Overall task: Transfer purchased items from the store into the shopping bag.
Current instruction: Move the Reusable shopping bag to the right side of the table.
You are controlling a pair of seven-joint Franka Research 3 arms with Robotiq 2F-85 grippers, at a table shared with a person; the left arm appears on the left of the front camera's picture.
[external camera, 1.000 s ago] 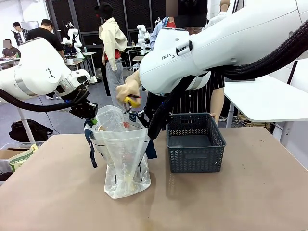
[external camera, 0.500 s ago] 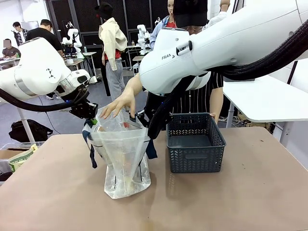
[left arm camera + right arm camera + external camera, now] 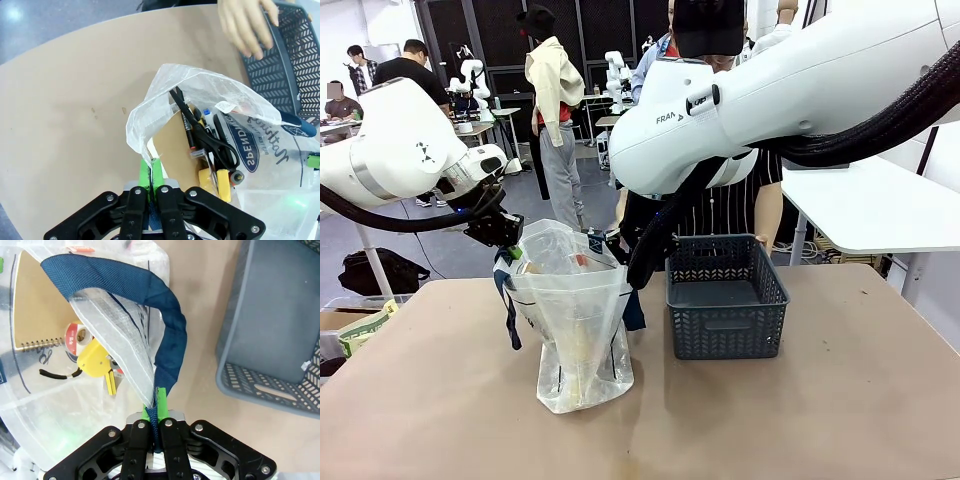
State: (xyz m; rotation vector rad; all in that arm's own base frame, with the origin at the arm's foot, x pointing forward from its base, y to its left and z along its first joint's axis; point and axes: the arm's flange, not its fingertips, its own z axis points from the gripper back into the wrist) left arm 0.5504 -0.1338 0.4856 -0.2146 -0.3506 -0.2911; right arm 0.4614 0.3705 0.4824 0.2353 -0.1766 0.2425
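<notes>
In the front view, the shopping bag (image 3: 575,330) is standing at centre left of the frame on the brown worktop (image 3: 800,420), its mouth being held wide from both sides. The left pincer (image 3: 503,232) is sitting at the bag's upper left rim and the right pincer (image 3: 612,245) at its upper right, both shut on the bag's edge. The dark grey basket (image 3: 725,310) is sitting just right of the bag, and its floor is looking bare.

In the left wrist view, the left pincer (image 3: 150,172) is rising from the bottom centre with its green pads pressed together on the thin plastic rim. Inside the bag, black scissors (image 3: 200,131), a notebook (image 3: 172,145) and a yellow item (image 3: 217,182) are lying together. A person's hand (image 3: 247,25) is resting on the basket's rim (image 3: 280,60) in the upper right.

In the right wrist view, the right pincer (image 3: 155,407) is pinching the navy strap (image 3: 150,305) together with the plastic at the bottom centre. A spiral notebook (image 3: 40,315), a tape roll (image 3: 75,335) and a yellow item (image 3: 95,360) are showing through the bag on the left; the basket (image 3: 270,325) is filling the right side.

The risk from here is probably slippage: the film is thin and slick, so either grip could let go and the mouth would collapse. If the arms pull apart, the plastic could tear or the loaded bag could tip over.
</notes>
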